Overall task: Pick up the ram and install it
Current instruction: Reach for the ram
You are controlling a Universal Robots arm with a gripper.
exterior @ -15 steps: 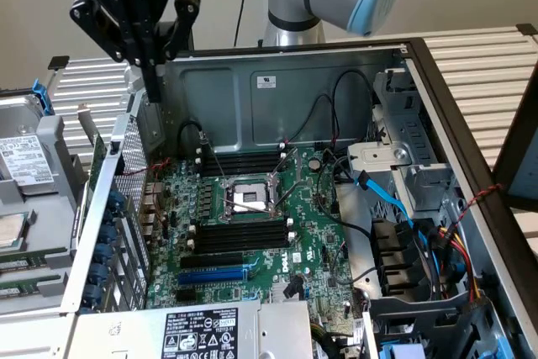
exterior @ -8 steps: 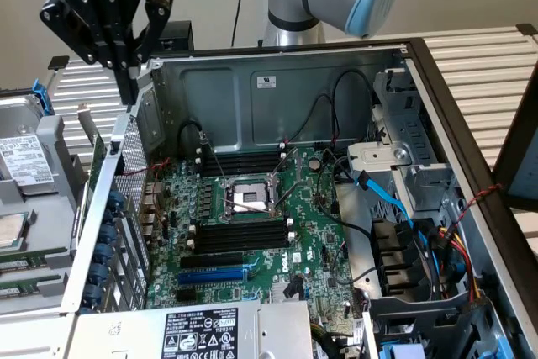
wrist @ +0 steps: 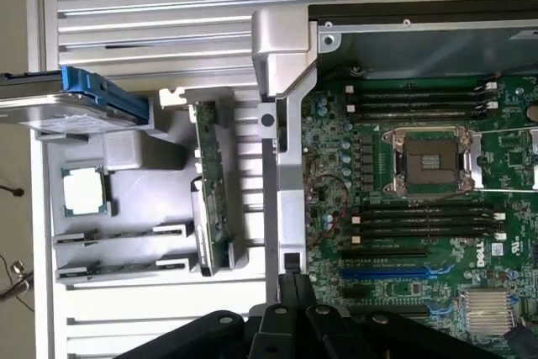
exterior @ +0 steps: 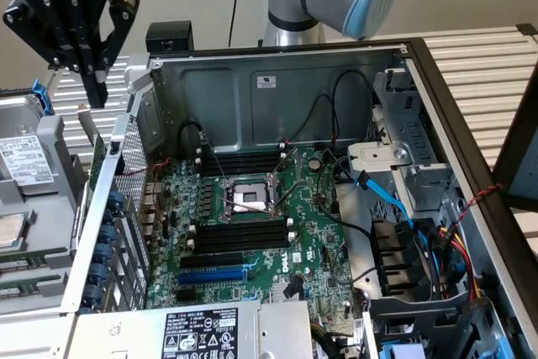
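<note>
The ram [exterior: 96, 161] is two thin green circuit-board sticks set in slots at the front of a grey holder tray [exterior: 50, 199], just outside the computer case's wall on the exterior view's left. In the wrist view the ram [wrist: 212, 191] runs crosswise to the case wall, in that same grey tray [wrist: 143, 166]. My black gripper [exterior: 95, 94] hangs a short way above the sticks, apart from them, with its fingers pointing down. The fingers [wrist: 290, 292] are shut together with nothing between them.
The open case holds a green motherboard [exterior: 277, 233] with black memory slots [exterior: 242, 237], a CPU socket [exterior: 248, 197] and a blue expansion slot [exterior: 214, 275]. A hard drive [exterior: 25, 166] and a loose CPU chip [wrist: 84, 189] lie in the tray. Cables [exterior: 403, 208] crowd the case's right.
</note>
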